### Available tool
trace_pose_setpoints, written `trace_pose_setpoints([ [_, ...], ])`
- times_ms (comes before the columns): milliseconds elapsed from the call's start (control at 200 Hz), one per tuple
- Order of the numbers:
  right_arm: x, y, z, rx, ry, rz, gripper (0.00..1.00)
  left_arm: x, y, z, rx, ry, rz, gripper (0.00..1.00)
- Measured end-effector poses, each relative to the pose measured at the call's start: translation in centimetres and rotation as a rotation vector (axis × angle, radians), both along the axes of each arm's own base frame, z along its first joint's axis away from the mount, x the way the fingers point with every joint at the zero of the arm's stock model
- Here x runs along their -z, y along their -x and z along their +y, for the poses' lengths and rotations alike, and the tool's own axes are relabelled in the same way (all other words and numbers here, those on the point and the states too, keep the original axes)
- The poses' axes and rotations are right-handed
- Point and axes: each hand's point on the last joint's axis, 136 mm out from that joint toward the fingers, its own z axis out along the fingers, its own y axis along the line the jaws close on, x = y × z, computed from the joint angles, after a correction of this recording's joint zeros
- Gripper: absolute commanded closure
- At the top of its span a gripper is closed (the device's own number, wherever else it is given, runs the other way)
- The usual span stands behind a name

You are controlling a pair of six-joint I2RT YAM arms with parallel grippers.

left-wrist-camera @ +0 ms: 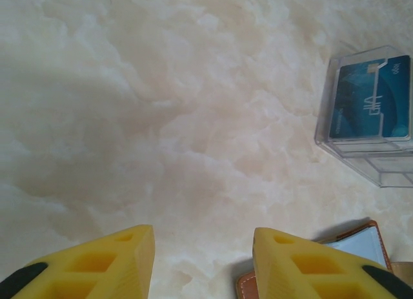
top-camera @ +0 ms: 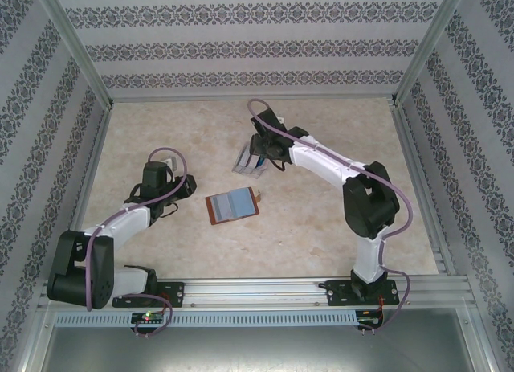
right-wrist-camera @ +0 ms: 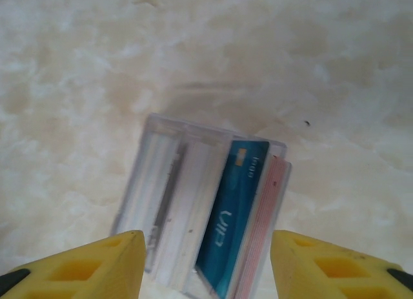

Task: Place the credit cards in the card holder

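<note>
Between the spread, empty jaws of the right gripper (right-wrist-camera: 206, 268) sits a clear box (right-wrist-camera: 161, 195) with the credit cards (right-wrist-camera: 233, 215) leaning inside. They look thin, stiff and slick, so I'd pinch one across its flat faces near the exposed edge. The left gripper (left-wrist-camera: 203, 267) hangs released beside the card holder (left-wrist-camera: 364, 244), which lies unfolded on the table (left-wrist-camera: 161, 118).

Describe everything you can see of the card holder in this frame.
The card holder lies open and flat near the middle of the table, slightly askew. It looks like brown leather, with a grey-blue inside facing up and a small clasp tab at its right edge. Nothing but the table touches it. No card visibly sits in it.
</note>
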Motion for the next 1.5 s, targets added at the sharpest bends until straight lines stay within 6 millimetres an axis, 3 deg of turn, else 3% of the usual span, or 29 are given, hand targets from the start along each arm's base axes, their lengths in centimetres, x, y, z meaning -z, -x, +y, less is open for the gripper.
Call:
trace_pose_setpoints([
  [480, 5.0, 0.3, -2.0, 0.030, 0.093, 0.140, 0.49, 1.6, 0.2, 0.0, -0.001, -0.006, 0.048, 0.57],
  [684, 5.0, 0.3, -2.6, 0.010, 0.118, 0.144, 0.55, 1.7, 0.2, 0.0, -0.001, -0.006, 0.051, 0.57],
  [1014, 4.4, 0.6, -5.8, 0.011, 0.231, 0.151, 0.62, 2.2, 0.3, 0.0, -0.001, -0.008, 0.068, 0.57],
  [1259, 4.4, 0.7, -6.3, -0.030, 0.282, 0.154, 0.73, 2.4, 0.2, 0.0, 0.000, -0.008, 0.074, 0.57],
  [1499, 4.0, 0.7, -6.4, -0.066, 0.313, 0.150, 0.74, 2.9, 0.1, -0.1, 0.004, -0.006, 0.094, 0.58],
])
